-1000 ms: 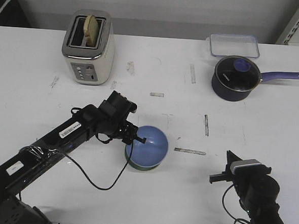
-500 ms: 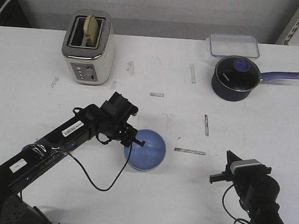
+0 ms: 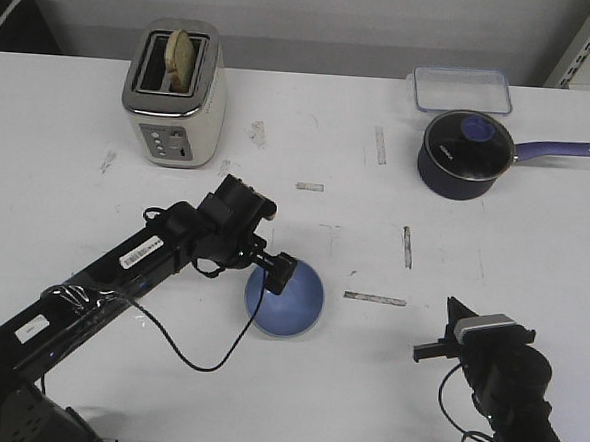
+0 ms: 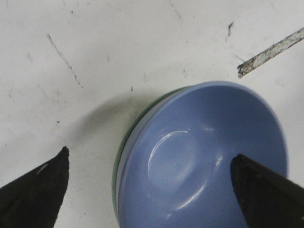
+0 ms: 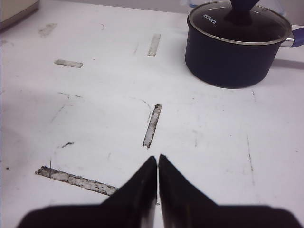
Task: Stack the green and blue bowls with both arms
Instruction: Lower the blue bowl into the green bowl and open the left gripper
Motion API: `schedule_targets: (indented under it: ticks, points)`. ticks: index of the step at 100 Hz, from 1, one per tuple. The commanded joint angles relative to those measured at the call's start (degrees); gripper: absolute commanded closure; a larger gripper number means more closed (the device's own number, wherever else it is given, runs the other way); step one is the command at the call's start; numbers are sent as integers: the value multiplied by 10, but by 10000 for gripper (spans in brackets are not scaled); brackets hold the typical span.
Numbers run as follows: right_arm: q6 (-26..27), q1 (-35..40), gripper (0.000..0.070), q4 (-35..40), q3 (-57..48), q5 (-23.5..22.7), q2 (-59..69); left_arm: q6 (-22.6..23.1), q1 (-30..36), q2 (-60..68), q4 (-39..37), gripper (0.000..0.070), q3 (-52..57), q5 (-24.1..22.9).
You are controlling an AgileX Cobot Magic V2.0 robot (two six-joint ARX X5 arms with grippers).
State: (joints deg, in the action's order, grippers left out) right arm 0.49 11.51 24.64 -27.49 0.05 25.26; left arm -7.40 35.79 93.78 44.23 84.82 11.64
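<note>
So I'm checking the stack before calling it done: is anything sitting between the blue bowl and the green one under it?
Nothing visible. The blue bowl sits nested in the green bowl, whose rim shows only as a thin edge along one side. The left gripper is open, fingers spread above the bowls.

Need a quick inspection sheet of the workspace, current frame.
Surface: white table, scuffed, with worn tape marks.
Job's things: blue bowl nested in green bowl; only a sliver of green rim shows.
Clutter: toaster with bread, lidded saucepan, clear container.
Grippers: left hand open, over the blue bowl; right hand shut, empty, far from the bowls.
Cables: black cable looping off the left arm onto the table.
Surroundings: grey wall behind.
</note>
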Motion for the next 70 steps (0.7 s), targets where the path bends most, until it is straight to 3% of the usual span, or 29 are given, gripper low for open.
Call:
schedule_targets:
  ticks: [1,6,18,31,39,55,70]
  points:
    - [9,1,700,-6,-2,0,3,7,-4,-2,8,88,28,-3]
    - [9,1,700,-6,-2,0,3,8,-9,-7,9,160,38,-10]
    - [9,1,700,-6,-2,0,3,9,-27,-29,5,428,49,-60]
    - [9,1,700,-6,-2,0,3,16,-56,-59,4,562,49,-122]
    - [9,1,700,-7,-2,0,3,39,-79,-75,18,694,49,-136]
    - [10,1,700,-6,-2,0,3,83,-133,-94,62,699,46,-136]
    - [10,1,700,-6,-2,0,3,80,-179,-121,52,699,7,-136]
